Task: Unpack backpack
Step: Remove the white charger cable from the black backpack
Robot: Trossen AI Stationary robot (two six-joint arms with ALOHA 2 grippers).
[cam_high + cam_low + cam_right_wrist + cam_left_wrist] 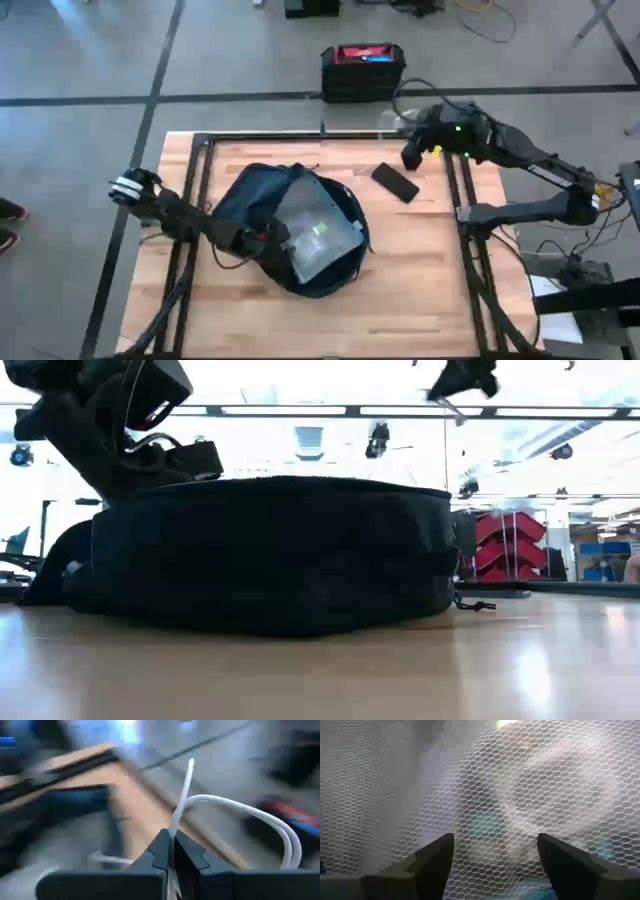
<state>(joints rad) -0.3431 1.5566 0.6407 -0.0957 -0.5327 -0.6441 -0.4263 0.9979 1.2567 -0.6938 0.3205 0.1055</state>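
Reaching into the opened backpack (pixel 300 235), the left pincer (pixel 495 865) is spreading its fingers wide against a white mesh pocket (pixel 520 795) in the pale lining, with nothing between them yet. The bag is lying flat near the middle of the wooden surface (pixel 420 290), its flap folded back toward the left arm. Something greenish is showing faintly behind the netting, but I cannot tell what it is. To do this well, the left arm needs to be finding the pocket's open edge rather than pressing on the net, since closing on mesh would only be snagging fabric and dragging the whole bag.

Over the far right corner, the right pincer (pixel 172 852) is clenched on a white cable (pixel 240 812), holding it aloft clear of the surface. A black phone-like slab (pixel 396 182) is lying just beside the bag. The cable wants setting down well apart from the bag's mouth, so its loop is not trailing back in.
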